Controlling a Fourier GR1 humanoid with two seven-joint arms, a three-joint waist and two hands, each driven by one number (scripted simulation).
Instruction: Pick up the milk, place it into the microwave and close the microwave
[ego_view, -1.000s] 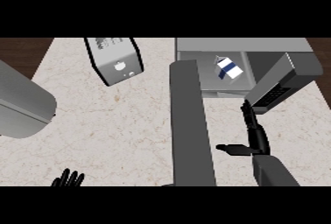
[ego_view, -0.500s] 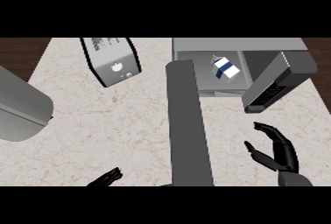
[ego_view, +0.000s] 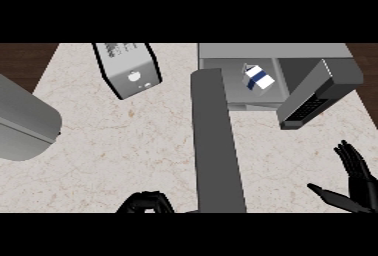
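Single head cam; looks steeply down on counter (ego_view: 148, 145); fairly close.

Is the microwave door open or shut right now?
Open. The door swings out over the counter, and the milk shows inside the microwave.

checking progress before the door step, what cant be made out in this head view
- Left hand: cut off by the lower edge, curled, nothing seen in it.
- Right hand: partly cut by the right edge.
- Milk: its base inside the microwave is too small to judge.
- Door: seen edge-on, face hidden.
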